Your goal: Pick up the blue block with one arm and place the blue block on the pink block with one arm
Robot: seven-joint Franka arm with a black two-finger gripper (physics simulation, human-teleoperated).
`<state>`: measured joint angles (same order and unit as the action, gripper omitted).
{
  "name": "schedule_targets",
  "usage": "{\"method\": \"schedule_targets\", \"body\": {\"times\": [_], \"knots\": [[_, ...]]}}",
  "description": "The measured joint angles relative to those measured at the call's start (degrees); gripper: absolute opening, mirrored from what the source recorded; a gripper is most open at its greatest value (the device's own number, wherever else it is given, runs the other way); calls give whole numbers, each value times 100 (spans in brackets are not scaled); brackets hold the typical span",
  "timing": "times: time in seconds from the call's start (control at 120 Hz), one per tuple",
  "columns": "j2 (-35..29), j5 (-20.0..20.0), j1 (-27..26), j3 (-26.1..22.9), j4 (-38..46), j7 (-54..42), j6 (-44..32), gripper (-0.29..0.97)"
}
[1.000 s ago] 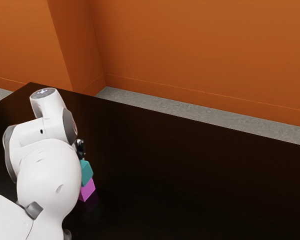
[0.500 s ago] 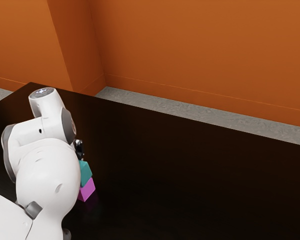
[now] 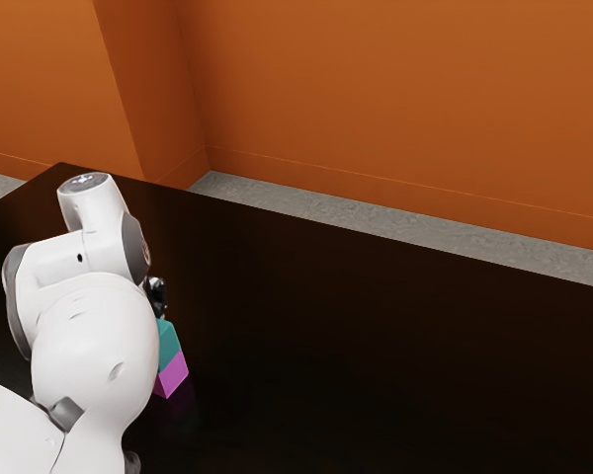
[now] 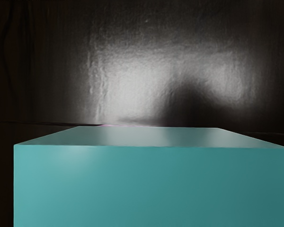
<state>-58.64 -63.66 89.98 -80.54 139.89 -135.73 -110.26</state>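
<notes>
The gripper (image 3: 158,296) shows as a black tip at the edge of the white arm (image 3: 84,346), which hides it too far to tell whether it is apart or clamped. Directly at its 6 o'clock is the blue block (image 3: 169,343), seated on the pink block (image 3: 175,373) at its own 6 o'clock, a stack that in my judgement meets the placement called for. No brand, label or writing is legible on the blocks, arm or black table (image 3: 376,346).
</notes>
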Motion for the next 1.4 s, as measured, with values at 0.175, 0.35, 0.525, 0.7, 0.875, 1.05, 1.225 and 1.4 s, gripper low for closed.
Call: {"method": "schedule_targets", "body": {"times": [0.175, 0.35, 0.525, 0.7, 0.875, 1.05, 1.225, 1.4], "knots": [[7, 8, 3, 8, 0, -151, 6, 35], [9, 10, 67, 25, 5, -280, 9, 35], [9, 10, 80, 27, -2, -377, 11, 34], [10, 3, 80, 22, -11, -448, 12, 35], [9, -3, 79, 18, -12, -500, 13, 35], [9, 24, 70, 18, -13, -528, 30, 46], [14, 35, 73, 23, -21, -531, 47, 58], [17, 43, 48, 222, -58, -530, 147, 64]]}}
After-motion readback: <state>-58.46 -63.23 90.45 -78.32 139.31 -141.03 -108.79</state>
